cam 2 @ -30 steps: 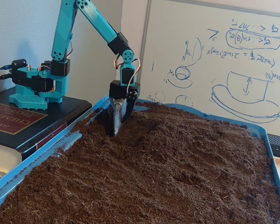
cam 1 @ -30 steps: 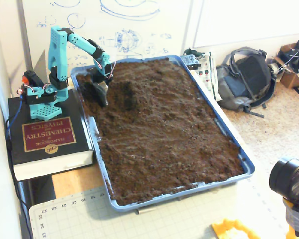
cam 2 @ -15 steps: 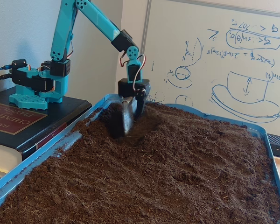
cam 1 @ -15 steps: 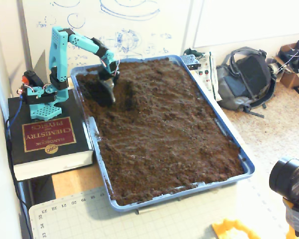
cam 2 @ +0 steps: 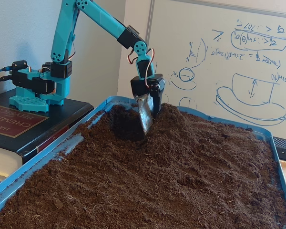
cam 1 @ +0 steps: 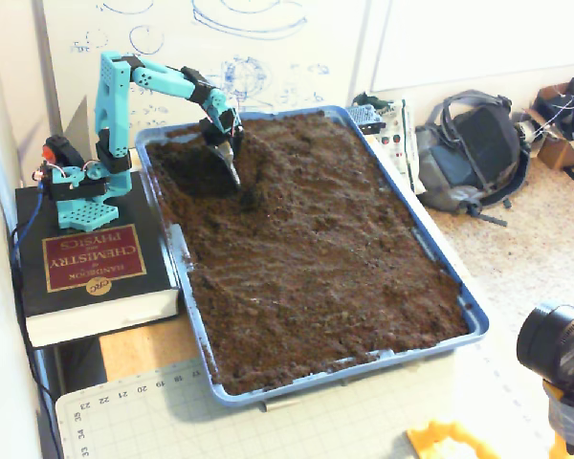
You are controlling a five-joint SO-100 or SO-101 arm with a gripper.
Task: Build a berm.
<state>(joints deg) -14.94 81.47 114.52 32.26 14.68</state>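
The teal arm (cam 1: 163, 81) has swung across from the near-left wall of the blue tray (cam 1: 440, 277) toward the middle of the far end, and its gripper (cam 1: 233, 170) now digs into the soil beside a raised mound, the berm (cam 1: 258, 153), which sits in the tray's far-left corner region in the high fixed view. A second ago the blade was lower and closer to the tray wall; now a dark hollow (cam 1: 196, 167) lies where it passed. In the low fixed view the gripper (cam 2: 146, 125) shows a shiny scoop-like blade, tip buried at the foot of the berm (cam 2: 174, 117), with the hollow (cam 2: 124, 125) to its left; whether the claw is clenched or released, I cannot tell. Only the high view shows the backpack (cam 1: 474, 153), and both show the chemistry handbook (cam 1: 91, 263) under the arm's base; the low view shows the whiteboard (cam 2: 229, 57) sketches plainly.
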